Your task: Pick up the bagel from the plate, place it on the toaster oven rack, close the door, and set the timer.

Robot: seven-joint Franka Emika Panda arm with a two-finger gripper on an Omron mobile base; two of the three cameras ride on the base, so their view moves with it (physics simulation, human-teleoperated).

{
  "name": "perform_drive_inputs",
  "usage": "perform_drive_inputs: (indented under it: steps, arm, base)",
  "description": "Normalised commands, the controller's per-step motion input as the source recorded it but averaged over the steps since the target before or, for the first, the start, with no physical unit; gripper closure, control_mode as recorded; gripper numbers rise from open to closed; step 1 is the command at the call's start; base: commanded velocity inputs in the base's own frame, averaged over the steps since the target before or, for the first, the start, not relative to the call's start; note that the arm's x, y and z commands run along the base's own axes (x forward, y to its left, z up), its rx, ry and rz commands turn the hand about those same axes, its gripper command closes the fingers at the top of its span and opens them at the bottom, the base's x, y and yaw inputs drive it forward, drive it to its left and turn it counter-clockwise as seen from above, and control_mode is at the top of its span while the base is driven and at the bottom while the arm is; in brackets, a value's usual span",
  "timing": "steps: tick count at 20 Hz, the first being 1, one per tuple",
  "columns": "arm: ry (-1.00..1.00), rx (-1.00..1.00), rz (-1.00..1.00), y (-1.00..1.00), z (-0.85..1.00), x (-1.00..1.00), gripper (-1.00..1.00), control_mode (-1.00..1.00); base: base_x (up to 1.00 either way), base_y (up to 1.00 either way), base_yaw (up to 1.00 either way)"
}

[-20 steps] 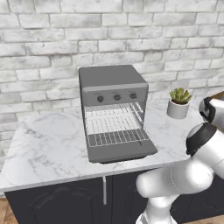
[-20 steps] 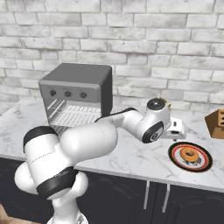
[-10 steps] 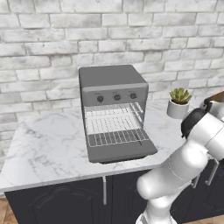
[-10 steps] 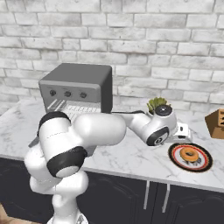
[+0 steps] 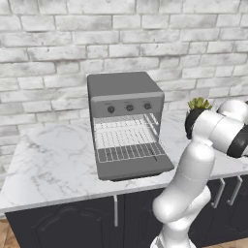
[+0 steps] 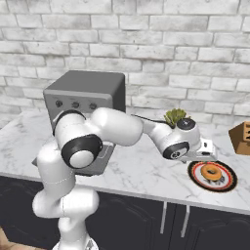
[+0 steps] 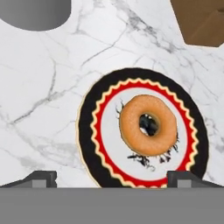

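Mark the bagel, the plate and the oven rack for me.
bagel [image 7: 148, 125]: hand view, on its orange-brown ring, left of the hole.
plate [image 7: 87, 118]: hand view, on its dark outer rim.
toaster oven rack [image 5: 127, 153]: left base view, on the wire grid over the open door.

plant: countertop, by wall | wooden box: countertop, far right

I see a white marble counter carrying the toaster oven, a potted plant, the plate and a brown box.
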Motion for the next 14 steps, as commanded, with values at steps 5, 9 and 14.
perform_drive_inputs:
  steps: [5, 9, 14]
  arm:
    - [0.02, 0.06, 0.0, -0.18, -0.12, 0.16, -1.0, -1.0]
    - [0.01, 0.06, 0.0, -0.18, -0.11, 0.1, -1.0, -1.0]
    - [0.01, 0.06, 0.0, -0.15, -0.1, 0.08, -1.0, -1.0]
  base:
    - [0.0, 0.0, 0.0]
    - [0.0, 0.0, 0.0]
    - [0.0, 0.0, 0.0]
